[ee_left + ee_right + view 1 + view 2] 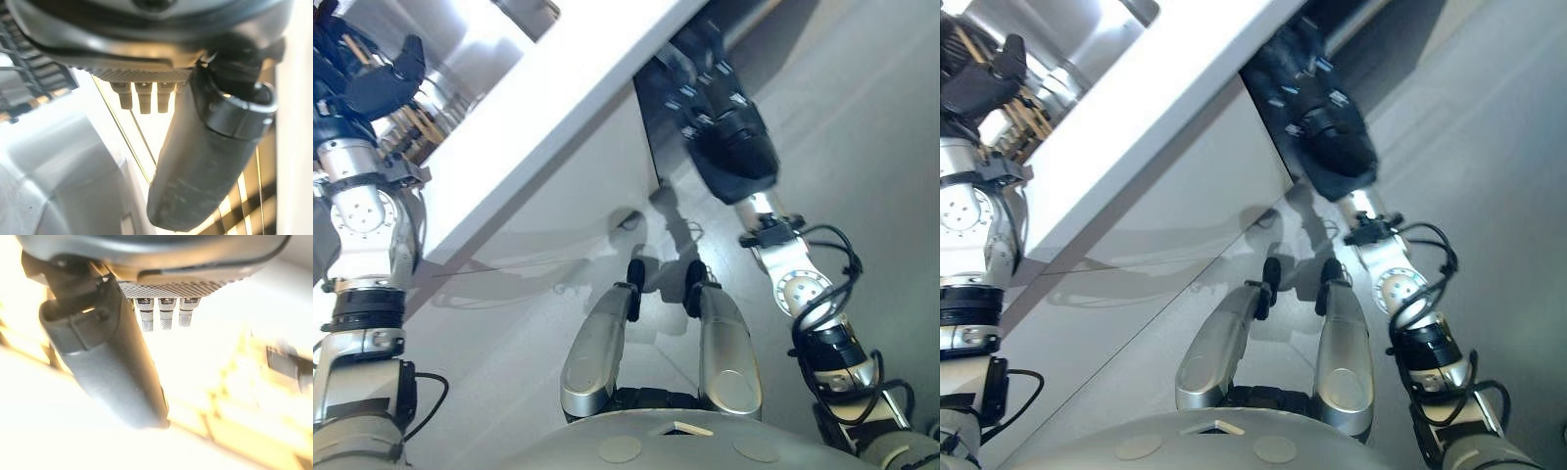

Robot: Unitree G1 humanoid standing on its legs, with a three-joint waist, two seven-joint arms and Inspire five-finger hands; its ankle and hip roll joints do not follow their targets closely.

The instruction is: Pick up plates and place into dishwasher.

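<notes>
1. The left hand (pixel 374 83) is raised over the left part of the counter (pixel 558 108), above a wooden rack (pixel 411 125). Its thumb sticks out and its fingers look fairly straight in the left wrist view, with nothing between them, so I judge it released and empty.
2. The right hand (pixel 734 137) reaches forward past the counter's front edge, near its right end, toward a dark opening (pixel 656 127) below the top. In the right wrist view its short fingertips (pixel 166 316) and thumb (pixel 107 362) stand apart with only glare beyond them, so it too reads as released and carrying nothing.
3. No plate can be made out. The wooden rack under the left hand is the likely place for plates, but what it holds is too blurred to tell.
4. The dark opening beside the right hand may be the dishwasher, though the pictures do not settle that.
5. Judged from this, the left hand hovers there to reach into the rack for a plate, and the right moves quickly by the opening where a plate would go. The pick-up is not yet made.
6. A pale bulky shape (pixel 58 171) lies past the left hand in the left wrist view; I cannot identify it.
</notes>
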